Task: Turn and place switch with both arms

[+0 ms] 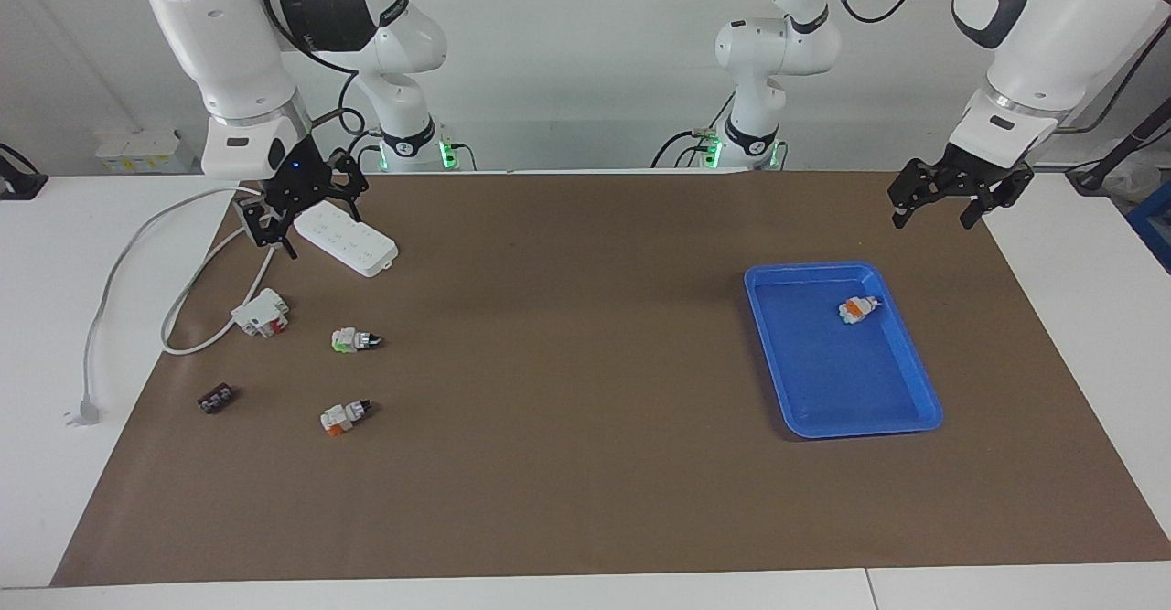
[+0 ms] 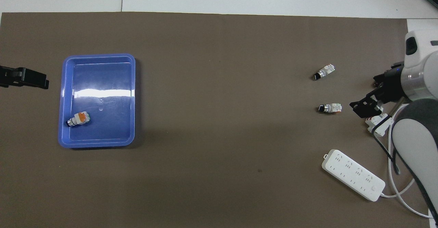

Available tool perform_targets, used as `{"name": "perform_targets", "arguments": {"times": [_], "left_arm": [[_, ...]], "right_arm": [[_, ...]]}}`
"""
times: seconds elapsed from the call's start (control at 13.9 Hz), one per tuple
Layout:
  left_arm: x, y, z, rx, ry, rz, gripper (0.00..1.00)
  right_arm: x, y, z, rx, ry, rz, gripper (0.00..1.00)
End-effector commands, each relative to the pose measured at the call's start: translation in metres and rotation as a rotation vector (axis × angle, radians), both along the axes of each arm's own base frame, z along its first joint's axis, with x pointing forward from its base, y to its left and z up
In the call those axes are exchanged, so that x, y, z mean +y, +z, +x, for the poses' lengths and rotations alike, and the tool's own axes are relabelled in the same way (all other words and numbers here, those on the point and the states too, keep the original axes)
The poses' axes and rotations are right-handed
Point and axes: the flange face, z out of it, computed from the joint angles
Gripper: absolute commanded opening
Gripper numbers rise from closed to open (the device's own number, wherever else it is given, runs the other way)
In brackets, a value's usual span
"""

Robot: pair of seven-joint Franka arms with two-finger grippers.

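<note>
Three switches show. One with an orange block (image 1: 858,309) lies in the blue tray (image 1: 796,354), also in the overhead view (image 2: 78,118). Two lie on the brown mat toward the right arm's end: one green-sided (image 1: 355,340) (image 2: 330,108), and one orange-sided (image 1: 344,416) (image 2: 324,71) farther from the robots. My right gripper (image 1: 306,203) (image 2: 368,106) hangs open and empty over the mat near the white block. My left gripper (image 1: 938,208) (image 2: 24,77) hangs open and empty over the mat beside the tray (image 2: 99,58).
A white power strip (image 1: 346,237) (image 2: 354,174) lies near the right arm, its cable looping to a plug (image 1: 82,413) off the mat. A white block with red parts (image 1: 261,313) (image 2: 376,122) and a small dark block (image 1: 215,400) lie beside the loose switches.
</note>
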Motion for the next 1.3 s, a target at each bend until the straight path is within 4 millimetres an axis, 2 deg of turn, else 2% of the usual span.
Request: {"name": "perform_targets", "arguments": {"times": [0.0, 0.22, 0.36, 0.5, 0.58, 0.86, 1.01, 1.08, 1.22], "left_arm": [[0.001, 0.001, -0.008, -0.006, 0.006, -0.013, 1.0], [0.001, 0.001, -0.008, -0.006, 0.006, -0.013, 1.0], [0.001, 0.002, -0.008, -0.007, 0.006, -0.013, 1.0], [0.001, 0.001, -0.008, -0.006, 0.006, -0.013, 1.0], [0.001, 0.001, -0.008, -0.006, 0.006, -0.013, 1.0], [0.001, 0.002, -0.008, -0.009, 0.006, -0.013, 1.0], [0.001, 0.002, -0.008, -0.006, 0.006, -0.013, 1.0], [0.001, 0.002, -0.008, -0.007, 0.006, -0.013, 1.0], [0.001, 0.002, -0.008, -0.009, 0.006, -0.013, 1.0]], "right_arm": [[-0.02, -0.025, -0.01, 0.018, 0.256, -0.022, 1.0], [-0.025, -0.056, 0.013, -0.019, 0.591, -0.032, 1.0], [-0.028, -0.087, 0.032, -0.015, 0.772, -0.014, 1.0], [-0.043, -0.107, 0.056, -0.021, 0.916, -0.007, 1.0], [-0.046, -0.11, 0.073, -0.033, 1.013, -0.014, 1.0], [-0.055, -0.131, 0.108, -0.036, 1.162, -0.03, 1.0], [-0.056, -0.156, 0.123, -0.039, 1.197, -0.031, 1.0], [-0.056, -0.159, 0.127, -0.054, 1.212, -0.045, 1.0], [-0.059, -0.19, 0.134, -0.027, 1.229, -0.019, 1.0]]}}
